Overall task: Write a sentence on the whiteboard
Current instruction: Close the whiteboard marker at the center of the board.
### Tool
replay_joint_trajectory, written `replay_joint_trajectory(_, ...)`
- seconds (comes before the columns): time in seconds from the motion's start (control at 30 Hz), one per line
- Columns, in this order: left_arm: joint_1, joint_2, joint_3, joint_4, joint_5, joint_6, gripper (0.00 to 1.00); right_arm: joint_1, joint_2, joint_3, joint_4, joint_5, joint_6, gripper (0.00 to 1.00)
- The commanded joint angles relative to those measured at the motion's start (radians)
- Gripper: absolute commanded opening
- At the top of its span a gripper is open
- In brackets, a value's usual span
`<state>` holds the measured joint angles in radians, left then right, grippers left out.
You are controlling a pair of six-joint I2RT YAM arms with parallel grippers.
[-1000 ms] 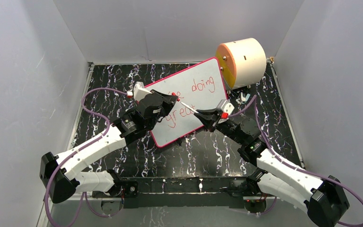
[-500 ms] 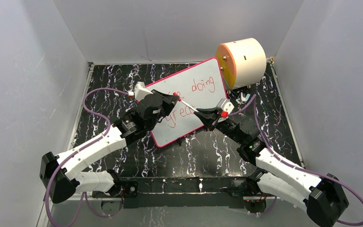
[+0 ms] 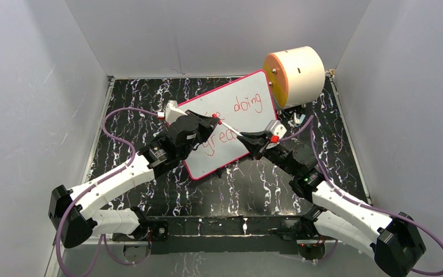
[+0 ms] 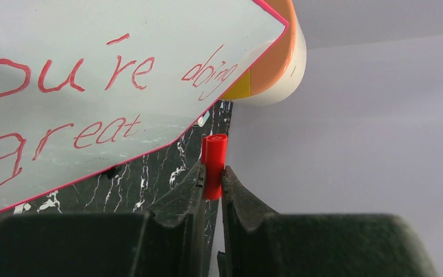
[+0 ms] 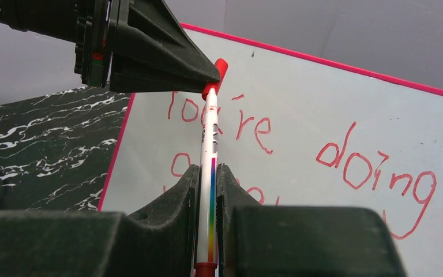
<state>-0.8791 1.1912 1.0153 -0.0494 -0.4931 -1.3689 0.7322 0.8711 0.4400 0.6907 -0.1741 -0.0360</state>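
The whiteboard (image 3: 252,83) lies tilted on the dark marbled table, and its pink-red frame shows in both wrist views. The sentence (image 3: 248,105) in red reads "You're doing great" (image 4: 63,75) on two lines. A slim white marker (image 3: 228,128) with a rainbow stripe (image 5: 209,138) hangs just above the board between the two arms. My left gripper (image 3: 212,119) is shut on its red cap (image 4: 214,156), which sits on the marker's end (image 5: 216,75). My right gripper (image 3: 243,137) is shut on the barrel (image 5: 206,170). The left arm hides part of the first line from above.
A cream cylinder with an orange face (image 3: 297,75) stands at the board's far right corner, touching or nearly touching it. Small metal bits (image 3: 296,120) lie on the table below it. Grey walls enclose the table on three sides.
Hardly anything: the left arm has edged a touch to the right. Both grips and the marker stay as they were.
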Motion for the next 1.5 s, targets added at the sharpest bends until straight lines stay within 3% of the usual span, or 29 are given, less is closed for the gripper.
replay_joint_trajectory(0.0, 0.002, -0.022, -0.004, 0.016, -0.039, 0.006, 0.0, -0.007, -0.03, -0.009, 0.055, 0.007, 0.008, 0.0)
replay_joint_trajectory(0.53, 0.002, -0.033, -0.015, 0.04, -0.029, 0.01, 0.0, -0.006, -0.009, -0.003, 0.047, -0.018, 0.018, 0.0)
replay_joint_trajectory(1.47, 0.002, 0.003, -0.024, 0.108, 0.057, 0.03, 0.0, -0.007, 0.007, -0.026, 0.141, 0.08, 0.072, 0.0)
